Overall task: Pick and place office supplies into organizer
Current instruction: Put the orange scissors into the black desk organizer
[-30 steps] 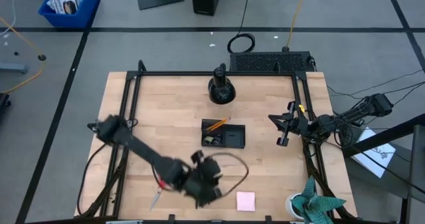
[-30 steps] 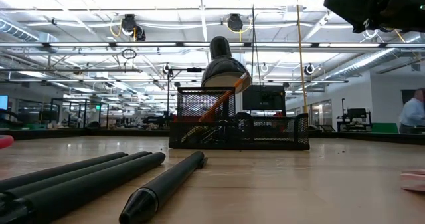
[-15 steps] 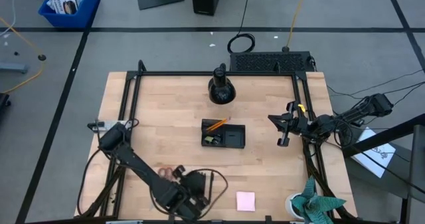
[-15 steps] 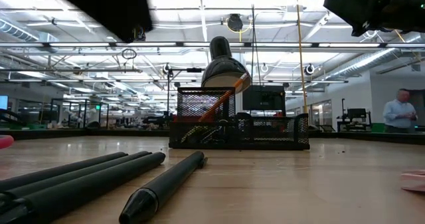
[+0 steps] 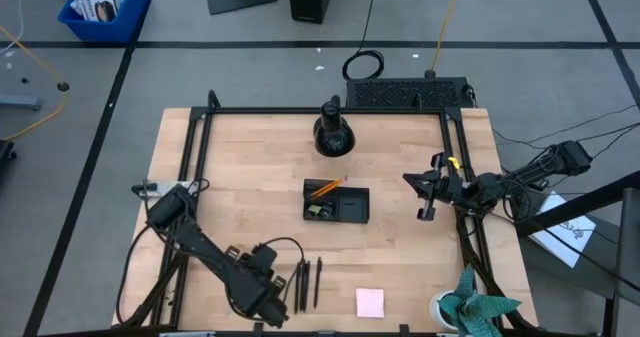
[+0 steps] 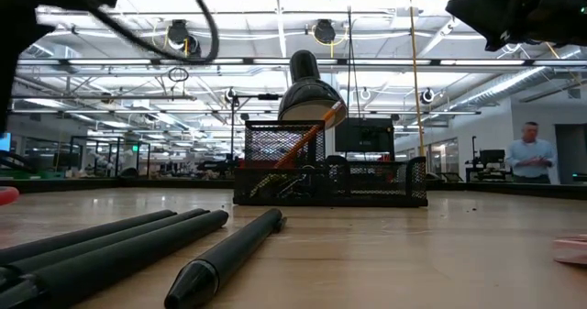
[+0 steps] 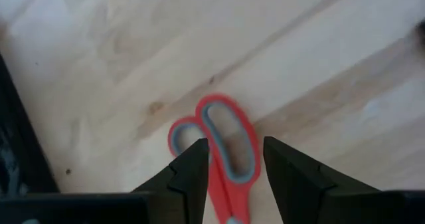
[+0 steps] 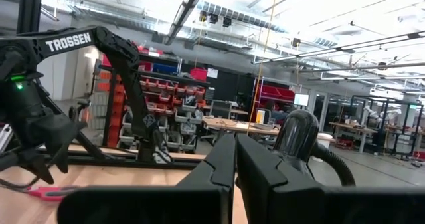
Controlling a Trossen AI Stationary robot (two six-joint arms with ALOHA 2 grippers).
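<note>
Near the table's [image 5: 250, 187] front-left edge, the left end effector [image 7: 232, 161] hovers with fingers spread, straddling the red-handled scissors [image 7: 222, 151] lying flat, handle loops pointing away from it, long axis running between the fingers. The right end effector [image 5: 428, 192] waits pressed together at the right edge.

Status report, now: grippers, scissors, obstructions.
Left gripper open, straddling the red scissors, not gripped. Right gripper shut, parked at table's right edge. Nothing blocking.

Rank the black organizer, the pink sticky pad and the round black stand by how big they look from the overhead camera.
Largest to smallest in the high view:
1. organizer
2. round black stand
3. pink sticky-note pad
The stand rises nearer the camera, so it may look somewhat larger than it is.
</note>
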